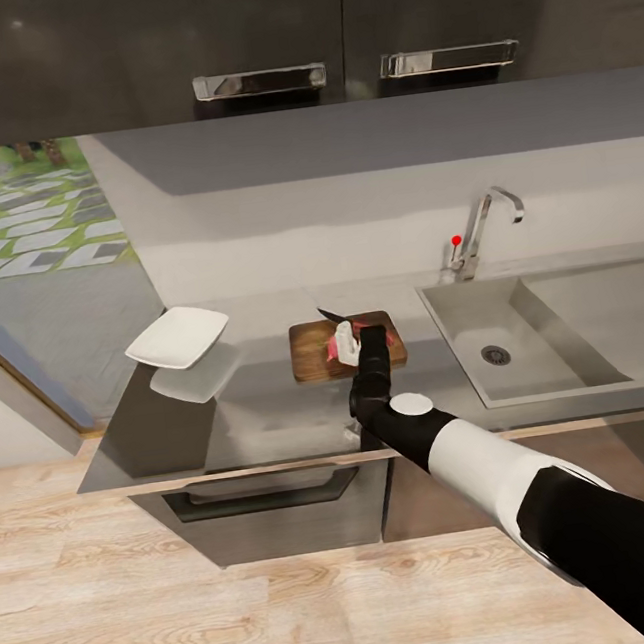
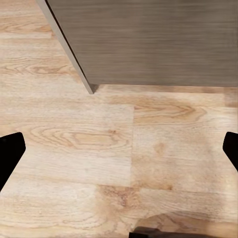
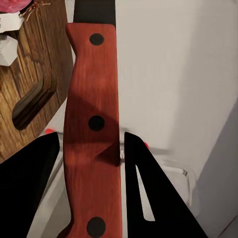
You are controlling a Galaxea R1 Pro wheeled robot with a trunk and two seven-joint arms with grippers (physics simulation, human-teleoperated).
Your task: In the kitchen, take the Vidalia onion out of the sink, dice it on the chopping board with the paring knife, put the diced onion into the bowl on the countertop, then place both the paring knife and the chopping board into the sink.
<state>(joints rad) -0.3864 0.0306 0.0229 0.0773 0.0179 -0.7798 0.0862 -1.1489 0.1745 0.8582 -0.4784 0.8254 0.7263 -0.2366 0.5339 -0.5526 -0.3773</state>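
Note:
The brown chopping board (image 1: 316, 355) lies on the grey countertop (image 1: 263, 415), left of the sink (image 1: 547, 345). My right gripper (image 1: 361, 343) hovers over the board, shut on the red handle of the paring knife (image 3: 91, 124); its dark blade (image 1: 331, 314) points toward the wall. Pale and pinkish onion pieces (image 1: 346, 343) lie on the board beside the gripper, and they appear as onion pieces (image 3: 11, 29) in the right wrist view near the board's handle hole (image 3: 32, 105). The white bowl (image 1: 178, 337) sits at the counter's left end. My left gripper (image 2: 119, 148) hangs open over the floor.
A chrome faucet (image 1: 484, 227) with a red knob stands behind the sink basin. Dark wall cabinets (image 1: 257, 38) hang overhead. A grey drawer front (image 1: 275, 514) sits below the counter edge. Light wooden floor (image 2: 119, 148) lies in front, and a doorway opens at the left.

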